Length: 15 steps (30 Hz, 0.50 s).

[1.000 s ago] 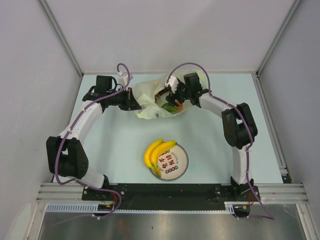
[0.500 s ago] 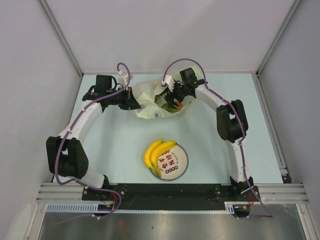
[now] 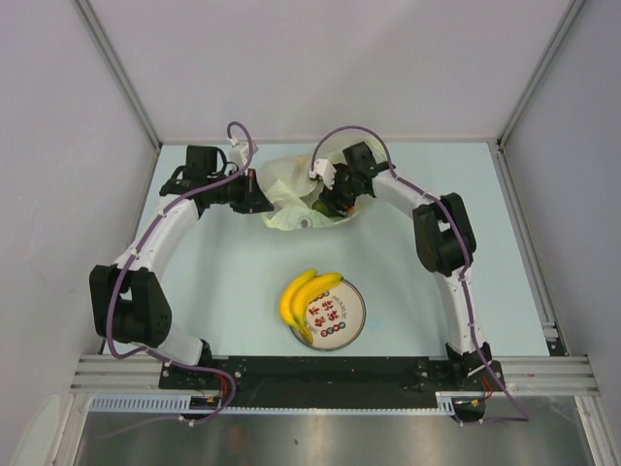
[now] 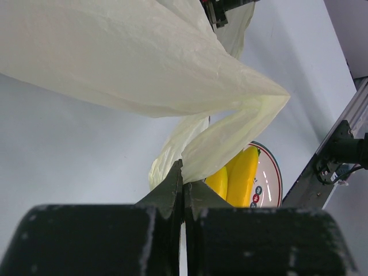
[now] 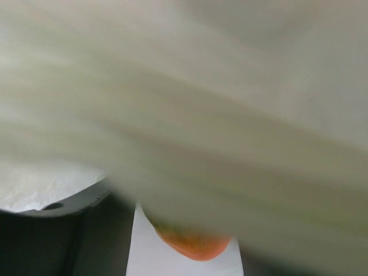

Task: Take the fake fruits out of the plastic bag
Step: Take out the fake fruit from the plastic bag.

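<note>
**Upper centre of desk: right end effector (image 3: pixel 337 197) down in the bag mouth**

At the far middle of the desk (image 3: pixel 223 272), upper centre of the top view, the plastic bag (image 3: pixel 289 186) lies crumpled w/ its mouth toward frame right. The left end effector (image 4: pixel 183 175) is clenched on a fold of the bag's edge. Its wrist view shows film pinched between both fingers and drawn taut, prob. to anchor the bag and keep the mouth lifted so the other arm can get in. The right end effector sits in that mouth, just beside a green fruit (image 3: pixel 321 206). Its own wrist view is mostly blurred film, w/ an orange-coloured fruit (image 5: pixel 193 244) low in frame. Can't tell whether this end effector is released or grasping, as film hides the tips. The banana bunch (image 3: pixel 307 294) is already out, lying over the left rim of the plate (image 3: pixel 355 313) at lower centre, well apart from the bag. So approx. one item is done, and at least the green and orange pieces are left inside; grapes not visible
</note>
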### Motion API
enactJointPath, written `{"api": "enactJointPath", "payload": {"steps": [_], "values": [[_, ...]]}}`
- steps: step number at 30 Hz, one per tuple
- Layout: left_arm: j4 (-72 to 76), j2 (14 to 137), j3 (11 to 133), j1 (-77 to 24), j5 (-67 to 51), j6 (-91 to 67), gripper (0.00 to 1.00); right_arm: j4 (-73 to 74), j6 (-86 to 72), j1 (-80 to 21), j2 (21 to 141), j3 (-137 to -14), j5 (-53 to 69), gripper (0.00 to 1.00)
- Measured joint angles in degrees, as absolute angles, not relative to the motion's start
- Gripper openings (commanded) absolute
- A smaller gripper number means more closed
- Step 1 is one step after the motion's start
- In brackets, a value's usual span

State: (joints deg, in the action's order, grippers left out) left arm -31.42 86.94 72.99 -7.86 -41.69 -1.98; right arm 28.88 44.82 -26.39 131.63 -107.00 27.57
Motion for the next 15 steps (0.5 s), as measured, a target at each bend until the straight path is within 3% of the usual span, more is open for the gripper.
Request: {"api": "enactJointPath", "payload": {"steps": [9,15], "values": [[-31.3,87.1,73.0,-8.1,-41.8,-2.0,0.0,20.8,43.2,-27.9,115.3,-88.3,25.1,0.45],[-31.0,87.5,73.3,-8.4,-41.8,-2.0,0.0,19.3,38.6,-28.9,100.7,-84.5,25.4,0.42]]}}
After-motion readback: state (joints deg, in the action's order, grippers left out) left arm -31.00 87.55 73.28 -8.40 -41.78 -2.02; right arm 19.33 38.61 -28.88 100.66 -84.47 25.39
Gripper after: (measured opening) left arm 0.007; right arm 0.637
